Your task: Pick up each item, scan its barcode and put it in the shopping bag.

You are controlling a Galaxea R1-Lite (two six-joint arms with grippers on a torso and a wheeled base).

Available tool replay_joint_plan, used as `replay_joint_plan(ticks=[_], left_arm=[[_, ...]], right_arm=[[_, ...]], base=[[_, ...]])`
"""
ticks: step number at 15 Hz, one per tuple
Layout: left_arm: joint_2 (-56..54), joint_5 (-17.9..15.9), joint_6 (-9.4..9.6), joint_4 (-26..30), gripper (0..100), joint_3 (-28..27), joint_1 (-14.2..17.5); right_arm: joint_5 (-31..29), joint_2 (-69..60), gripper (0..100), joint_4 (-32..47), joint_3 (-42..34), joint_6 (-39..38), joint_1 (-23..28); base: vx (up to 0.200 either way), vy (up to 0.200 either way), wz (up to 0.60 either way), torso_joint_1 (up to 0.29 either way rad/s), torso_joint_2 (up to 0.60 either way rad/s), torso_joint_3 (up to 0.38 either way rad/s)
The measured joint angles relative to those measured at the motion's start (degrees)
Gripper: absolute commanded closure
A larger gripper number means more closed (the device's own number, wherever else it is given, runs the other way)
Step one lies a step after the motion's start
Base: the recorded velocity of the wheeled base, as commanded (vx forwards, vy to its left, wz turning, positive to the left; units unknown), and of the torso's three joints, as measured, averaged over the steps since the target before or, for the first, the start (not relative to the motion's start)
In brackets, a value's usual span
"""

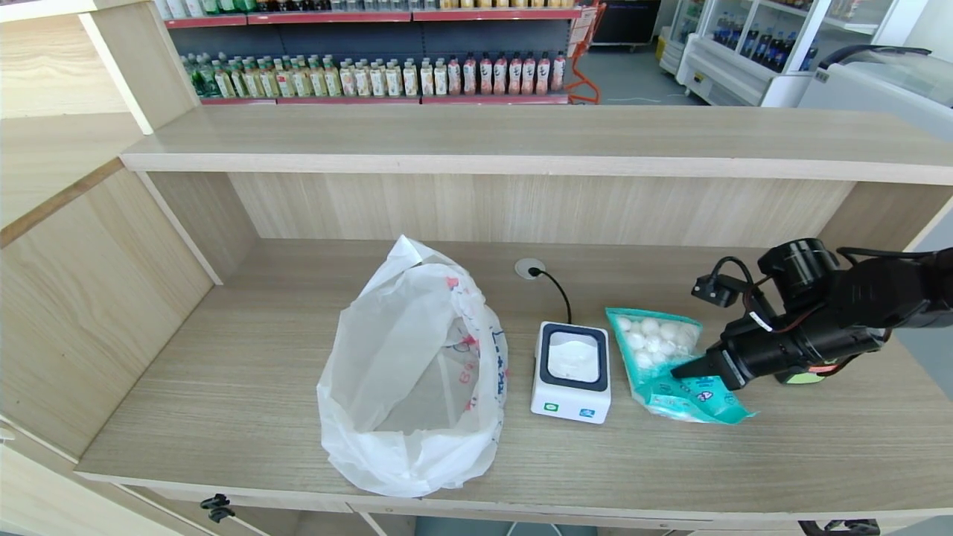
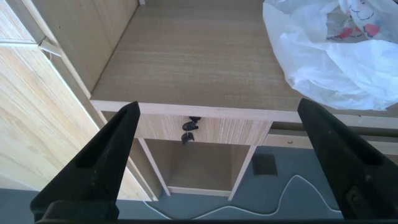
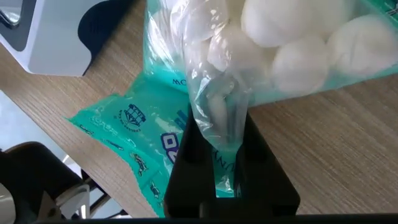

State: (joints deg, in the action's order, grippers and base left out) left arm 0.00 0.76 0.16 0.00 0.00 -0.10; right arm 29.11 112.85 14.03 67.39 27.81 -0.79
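Midway through the pick-up, with the right end effector (image 1: 681, 370) clamped on the film of the teal packet of white balls (image 1: 655, 346) resting on the tabletop (image 1: 223, 387) just right of the scanner (image 1: 572, 368), left end effector (image 2: 217, 118) spread apart; next, probably letting go of the packet.

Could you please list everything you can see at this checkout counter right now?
shopping bag: one, white translucent, standing open on the counter, left of the scanner
scanner: one, white with a dark frame, mid-counter
cable: one, black, running from behind the scanner to a round port in the counter
teal packet: one, teal and clear, white balls inside, lying right of the scanner
counter: one, light wood
bottles: one long row, mixed colours, on the shop shelf behind
left pincer: one, black, open, off the counter's front edge
right pincer: one, black, shut on the teal packet
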Motion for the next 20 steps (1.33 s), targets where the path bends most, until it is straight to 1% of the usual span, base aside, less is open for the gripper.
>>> replay_joint_plan(ticks=[3, 7, 9, 11, 13, 14, 15, 17, 18, 19, 20], left_arm=[[0.0, 0.0, 0.02, 0.0, 0, 0.0, 0.0], [0.0, 0.0, 0.02, 0.0, 0, 0.0, 0.0], [0.0, 0.0, 0.00, 0.0, 0, 0.0, 0.0], [0.0, 0.0, 0.00, 0.0, 0, 0.0, 0.0], [0.0, 0.0, 0.02, 0.0, 0, 0.0, 0.0], [0.0, 0.0, 0.02, 0.0, 0, 0.0, 0.0], [0.0, 0.0, 0.02, 0.0, 0, 0.0, 0.0], [0.0, 0.0, 0.00, 0.0, 0, 0.0, 0.0], [0.0, 0.0, 0.02, 0.0, 0, 0.0, 0.0], [0.0, 0.0, 0.02, 0.0, 0, 0.0, 0.0], [0.0, 0.0, 0.02, 0.0, 0, 0.0, 0.0]], right_arm=[[1.2, -0.7, 100, 0.6, 2.6, 0.1, 0.1], [2.0, -2.7, 100, 5.0, 6.3, 0.1, 0.3], [4.1, -4.2, 100, 5.5, 6.1, 0.1, 0.3], [4.5, -5.4, 100, 5.6, 5.1, 0.5, 0.3], [4.5, -6.1, 100, 5.5, 3.9, 2.5, 0.3], [4.6, -6.3, 100, 5.4, 3.3, 5.0, 0.2], [4.7, -6.5, 0, 5.3, 2.8, 5.6, 0.2], [5.6, -6.6, 0, 5.0, 2.4, 5.8, 0.4], [7.6, -6.6, 0, 4.8, 2.3, 5.7, 0.7], [11.1, -6.5, 0, 4.7, 2.3, 5.6, 0.9], [12.2, -6.4, 0, 4.7, 2.3, 5.5, 1.2]], base=[[0.000, 0.000, 0.00, 0.000, 0.00, 0.000], [0.000, 0.000, 0.00, 0.000, 0.00, 0.000], [0.000, 0.000, 0.00, 0.000, 0.00, 0.000], [0.000, 0.000, 0.00, 0.000, 0.00, 0.000], [0.000, 0.000, 0.00, 0.000, 0.00, 0.000], [0.000, 0.000, 0.00, 0.000, 0.00, 0.000], [0.000, 0.000, 0.00, 0.000, 0.00, 0.000], [0.000, 0.000, 0.00, 0.000, 0.00, 0.000], [0.000, 0.000, 0.00, 0.000, 0.00, 0.000], [0.000, 0.000, 0.00, 0.000, 0.00, 0.000], [0.000, 0.000, 0.00, 0.000, 0.00, 0.000]])
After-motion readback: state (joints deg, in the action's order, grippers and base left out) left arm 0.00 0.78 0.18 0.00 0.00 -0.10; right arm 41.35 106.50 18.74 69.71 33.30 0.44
